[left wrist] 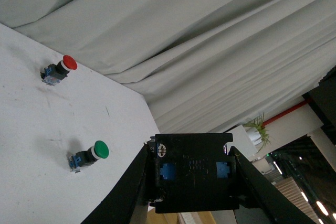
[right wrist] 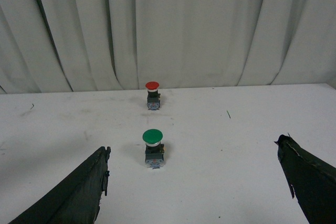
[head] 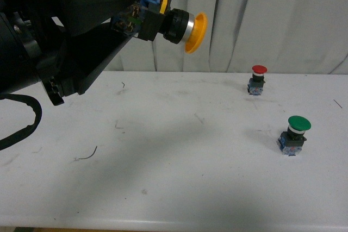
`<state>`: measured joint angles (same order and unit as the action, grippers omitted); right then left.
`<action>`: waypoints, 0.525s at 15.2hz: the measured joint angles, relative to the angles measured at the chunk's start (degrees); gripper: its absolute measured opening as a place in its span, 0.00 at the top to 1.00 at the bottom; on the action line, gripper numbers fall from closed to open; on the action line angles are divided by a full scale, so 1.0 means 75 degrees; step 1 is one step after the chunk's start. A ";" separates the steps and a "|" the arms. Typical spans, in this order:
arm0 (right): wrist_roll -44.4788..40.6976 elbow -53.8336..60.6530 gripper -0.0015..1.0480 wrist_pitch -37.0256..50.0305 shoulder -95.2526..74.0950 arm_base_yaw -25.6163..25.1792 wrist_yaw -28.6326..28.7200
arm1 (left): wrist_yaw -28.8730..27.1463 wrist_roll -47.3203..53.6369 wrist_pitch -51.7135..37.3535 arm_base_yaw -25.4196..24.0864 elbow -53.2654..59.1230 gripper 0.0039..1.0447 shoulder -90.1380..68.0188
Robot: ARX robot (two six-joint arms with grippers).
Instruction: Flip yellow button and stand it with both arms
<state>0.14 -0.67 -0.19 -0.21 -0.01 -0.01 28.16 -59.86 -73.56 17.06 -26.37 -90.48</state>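
My left gripper [head: 136,19] is shut on the yellow button [head: 182,25] and holds it high above the white table [head: 163,150], at the upper left. The button lies sideways, its yellow cap pointing right and its blue-black block between the fingers. In the left wrist view the block's black base [left wrist: 191,174] fills the gap between the two black fingers [left wrist: 126,192]. My right gripper [right wrist: 194,182] is open and empty, low over the table, its fingers [right wrist: 86,190] wide apart. It does not show in the front view.
A red-capped button [head: 258,79] stands at the back right of the table, and a green-capped button [head: 293,134] stands nearer on the right. Both also show in the right wrist view, the green one [right wrist: 153,148] in front of the red one [right wrist: 152,94]. A grey curtain [head: 261,20] hangs behind.
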 joint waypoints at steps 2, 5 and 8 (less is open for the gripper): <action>0.0000 0.0000 0.06 0.0000 0.0000 0.0000 0.0000 | -0.0009 0.0020 0.0003 0.0000 0.0000 0.66 0.0015; -0.0026 0.0009 0.06 0.0731 -0.0236 -0.0297 0.0708 | -0.0012 0.0038 0.0003 0.0000 0.0000 0.66 0.0029; 0.0067 -0.0527 0.06 0.6210 -0.5654 -0.0548 0.1515 | -0.0061 0.0090 0.0003 0.0009 0.0000 0.66 0.0038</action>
<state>0.64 -4.62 46.39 -42.61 -4.12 11.35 27.70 -59.18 -73.54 17.12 -26.37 -90.19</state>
